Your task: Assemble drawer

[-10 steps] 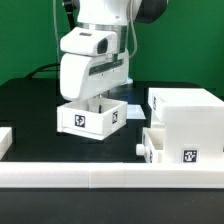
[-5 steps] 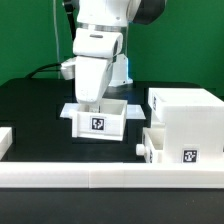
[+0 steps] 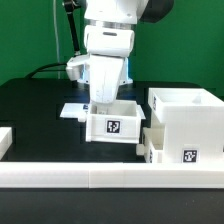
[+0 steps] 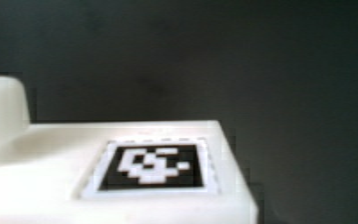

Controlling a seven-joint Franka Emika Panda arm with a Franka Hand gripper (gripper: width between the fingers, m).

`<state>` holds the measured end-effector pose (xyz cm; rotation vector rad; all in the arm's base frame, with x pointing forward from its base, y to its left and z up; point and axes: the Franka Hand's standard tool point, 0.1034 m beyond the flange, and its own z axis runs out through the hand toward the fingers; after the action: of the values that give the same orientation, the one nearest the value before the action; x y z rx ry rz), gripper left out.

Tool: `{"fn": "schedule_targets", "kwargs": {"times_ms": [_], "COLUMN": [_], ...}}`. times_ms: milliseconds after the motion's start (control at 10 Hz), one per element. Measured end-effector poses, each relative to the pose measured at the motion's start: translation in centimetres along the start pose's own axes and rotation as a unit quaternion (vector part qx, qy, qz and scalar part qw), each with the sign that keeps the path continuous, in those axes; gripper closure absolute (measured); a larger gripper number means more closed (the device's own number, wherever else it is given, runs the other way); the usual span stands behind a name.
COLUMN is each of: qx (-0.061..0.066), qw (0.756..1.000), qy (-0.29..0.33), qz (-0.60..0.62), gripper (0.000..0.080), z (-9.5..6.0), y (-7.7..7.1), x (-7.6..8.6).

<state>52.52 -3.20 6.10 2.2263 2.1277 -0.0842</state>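
My gripper [image 3: 106, 98] reaches down into a small white tray [image 3: 113, 123] with a square tag on its front. It grips the tray's wall, and the fingertips are hidden inside. The tray hangs just left of the tall white casing [image 3: 186, 112] in the exterior view. A second tray [image 3: 177, 148] with a front knob [image 3: 139, 148] sticks out of the casing's lower left side. In the wrist view a white tray face with a tag [image 4: 153, 165] fills the lower part, with black table beyond.
The low white border wall [image 3: 100, 182] runs along the front. The marker board [image 3: 72, 110] lies flat behind the held tray. A small white piece [image 3: 5, 140] sits at the exterior view's left edge.
My gripper has carried the tray a little toward the exterior view's right, closer to the casing. The tray has turned so its tag faces front.
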Motion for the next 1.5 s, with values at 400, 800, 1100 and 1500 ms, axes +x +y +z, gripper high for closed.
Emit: {"fn": "schedule_targets", "kwargs": {"times_ms": [400, 800, 1100, 1500], "qx": [-0.016, -0.014, -0.013, -0.013], "qw": [1.0, 1.0, 1.0, 1.0], "qy": [0.003, 0.002, 0.003, 0.005], "qz": [-0.002, -0.001, 0.003, 0.006], "gripper": [0.0757, 0.0757, 0.0757, 0.0757], "z": [0.1, 0.0, 0.1, 0.1], "y": [0.4, 1.7, 1.7, 1.6], "x": [0.3, 1.2, 2.1, 2.8]}}
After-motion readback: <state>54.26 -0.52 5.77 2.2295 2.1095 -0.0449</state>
